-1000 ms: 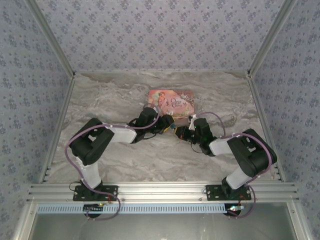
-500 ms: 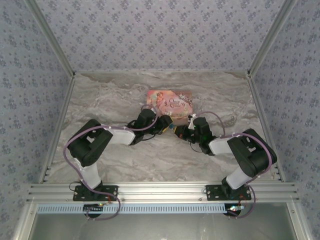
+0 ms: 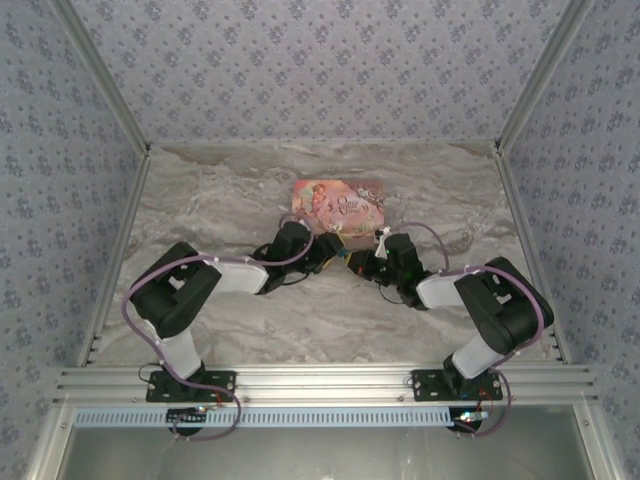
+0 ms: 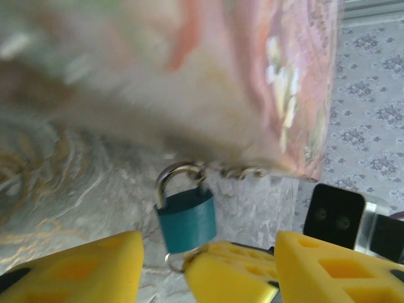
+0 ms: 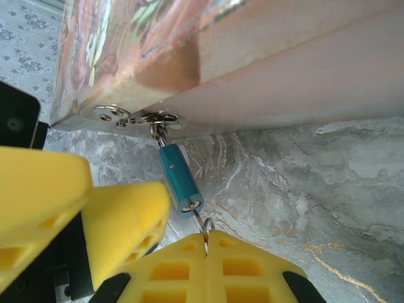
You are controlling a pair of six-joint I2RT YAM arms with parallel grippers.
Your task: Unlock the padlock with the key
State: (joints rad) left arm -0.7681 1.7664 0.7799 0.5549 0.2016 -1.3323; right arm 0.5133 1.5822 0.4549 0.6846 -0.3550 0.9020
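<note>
1. The right hand [image 5: 207, 238], on the near side of the box [image 5: 265, 57], has its fingers pressed together on the key [image 5: 203, 226]. Just the wire ring shows; the blade is hidden, probably in the keyhole.
2. The left hand [image 4: 208, 252], also on the box's near side, is spread wide and holds nothing, with a finger on either side of the padlock [image 4: 186, 218].
3. The padlock hangs by its closed shackle [image 4: 173, 180] from the hasp [image 5: 151, 117] on the box's near edge.
4. It looks light, rigid and smooth, and it swings freely. Turning the key would likely spin it unless the left hand pinches the body's flat faces.
5. The box on the counter [image 3: 220, 310] looks light and may slide if tugged.
</note>
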